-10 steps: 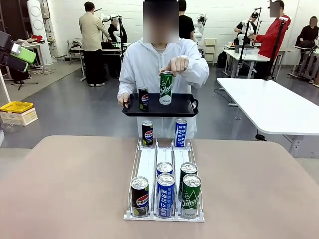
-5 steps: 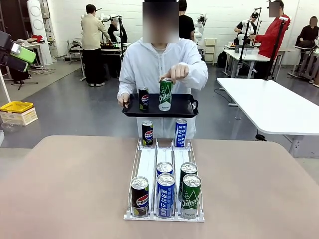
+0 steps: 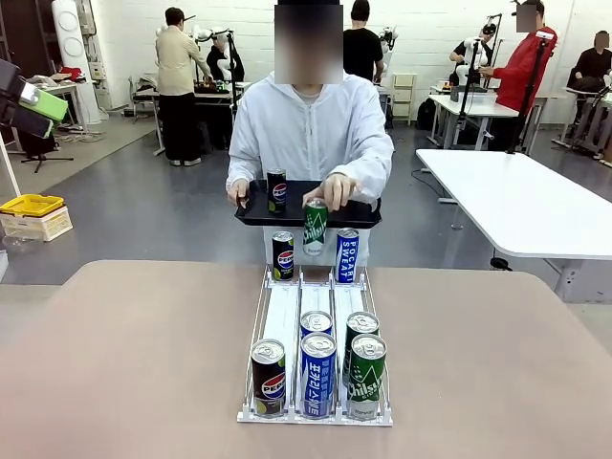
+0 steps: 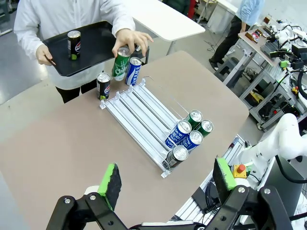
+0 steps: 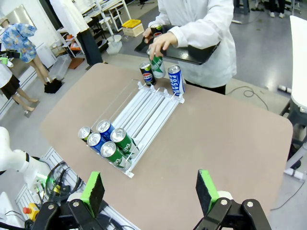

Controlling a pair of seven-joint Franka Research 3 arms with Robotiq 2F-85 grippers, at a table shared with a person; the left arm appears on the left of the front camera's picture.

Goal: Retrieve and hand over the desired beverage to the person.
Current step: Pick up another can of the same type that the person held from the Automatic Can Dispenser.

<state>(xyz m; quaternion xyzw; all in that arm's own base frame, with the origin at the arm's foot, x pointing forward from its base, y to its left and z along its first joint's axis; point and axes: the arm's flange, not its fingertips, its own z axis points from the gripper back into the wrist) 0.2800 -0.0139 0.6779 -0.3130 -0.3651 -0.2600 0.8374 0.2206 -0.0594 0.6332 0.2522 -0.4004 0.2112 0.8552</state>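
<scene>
The person in a white hooded jacket stands at the far side and holds a black tray with a Pepsi can on it. Their other hand holds a green can just above the far end of the white rack, between a Pepsi can and a blue Pocari Sweat can. Several cans stand at the rack's near end. Which beverage is desired cannot be told. My left gripper and my right gripper hover open high above the table, holding nothing.
The brown table has bare room on both sides of the rack. A white table stands at the back right, a yellow bin on the floor at the left. Other people work farther back.
The person lifted the green can off the tray and brought it down to the rack's far end. The tray and the other cans have stayed put.
</scene>
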